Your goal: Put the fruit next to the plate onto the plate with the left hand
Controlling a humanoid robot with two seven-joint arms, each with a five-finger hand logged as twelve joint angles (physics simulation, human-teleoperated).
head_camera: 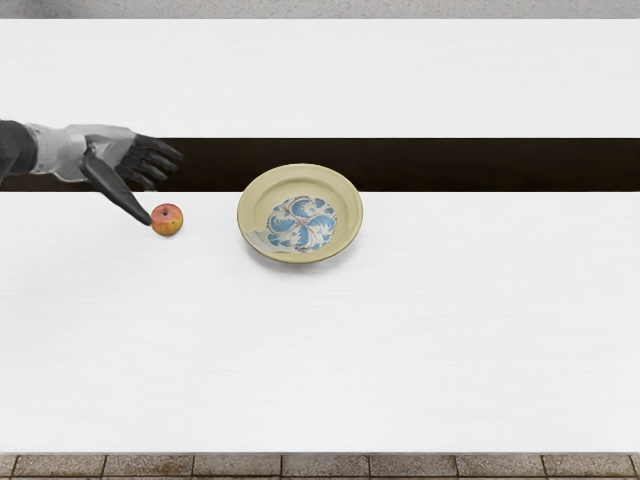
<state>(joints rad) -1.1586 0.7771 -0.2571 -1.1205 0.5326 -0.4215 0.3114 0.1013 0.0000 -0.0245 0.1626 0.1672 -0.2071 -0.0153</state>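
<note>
A small red-and-yellow apple (167, 219) lies on the white table, a short way left of the plate. The plate (345, 200) is pale yellow with a blue swirl pattern in its centre, and nothing lies on it. My left hand (135, 170) reaches in from the left edge, up and to the left of the apple. Its fingers are spread, and the long thumb (125, 195) stretches down so its tip touches or nearly touches the apple's left side. Nothing is held. The right arm does not show.
A dark gap (450, 165) runs across the table behind the plate and hand. The white tabletop (400, 340) extends wide in front, with a tiled floor strip along the bottom edge.
</note>
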